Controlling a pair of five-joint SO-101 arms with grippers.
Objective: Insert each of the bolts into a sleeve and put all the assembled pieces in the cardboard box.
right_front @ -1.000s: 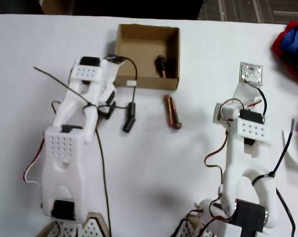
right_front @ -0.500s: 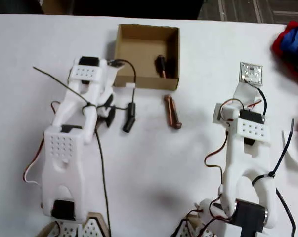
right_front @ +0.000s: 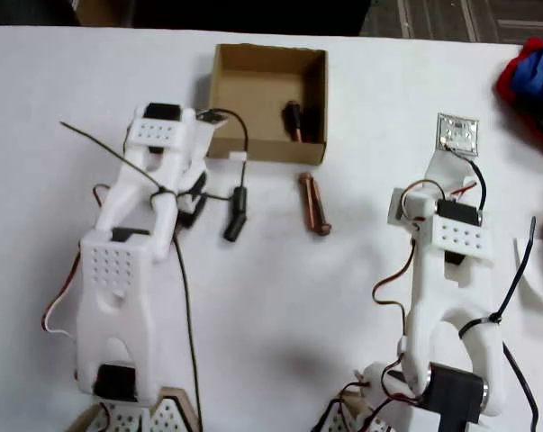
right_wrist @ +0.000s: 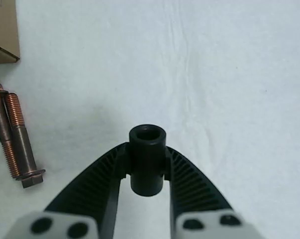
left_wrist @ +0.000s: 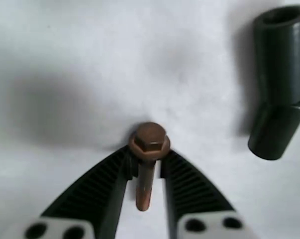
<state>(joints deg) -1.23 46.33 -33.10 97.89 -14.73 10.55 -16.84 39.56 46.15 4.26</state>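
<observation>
left wrist view: bolt (left_wrist: 147,174) pinched lengthwise in left gripper (left_wrist: 147,158), head outward; sleeve (right_wrist: 147,167), seemingly likewise, in right gripper (right_wrist: 147,153)

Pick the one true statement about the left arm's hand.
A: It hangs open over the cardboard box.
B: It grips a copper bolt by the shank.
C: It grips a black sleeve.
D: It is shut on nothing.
B: in the left wrist view the left hand is closed on the shank of a copper bolt, with the hex head past the fingertips. The black sleeve is in the right hand.
</observation>
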